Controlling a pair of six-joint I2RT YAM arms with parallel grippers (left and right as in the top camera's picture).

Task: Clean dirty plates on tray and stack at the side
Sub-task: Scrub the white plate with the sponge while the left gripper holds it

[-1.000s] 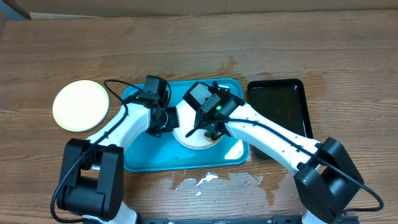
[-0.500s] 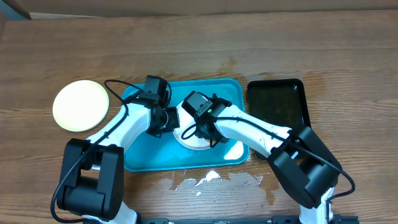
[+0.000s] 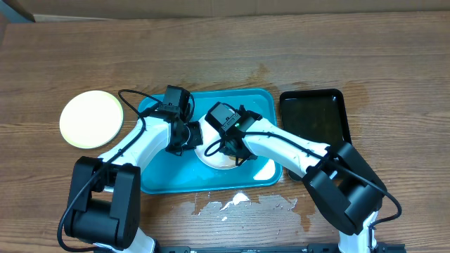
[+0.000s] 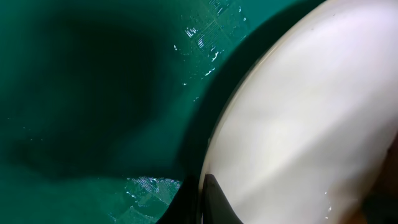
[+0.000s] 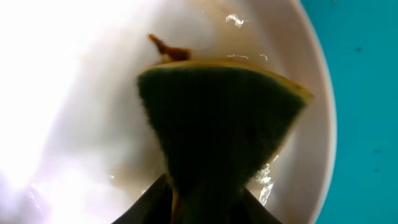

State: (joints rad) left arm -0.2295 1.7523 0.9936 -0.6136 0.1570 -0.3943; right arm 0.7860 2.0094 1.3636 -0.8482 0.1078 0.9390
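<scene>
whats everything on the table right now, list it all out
white plate: one, white, on the turquoise tray, partly under the end effectors
pale yellow plate: one, pale yellow, on the table left of the tray
turquoise tray: one, turquoise, middle of the table
black tray: one, black, right of the turquoise tray
sponge: one, dark green with a yellow edge, over the white plate
food smear: one, brown, on the white plate beside the sponge
table: one, brown wood, with a white scuffed patch near the front
left end effector: one, black, at the white plate's left rim, grip unclear
right end effector: one, black, above the white plate, shut on the sponge
</scene>
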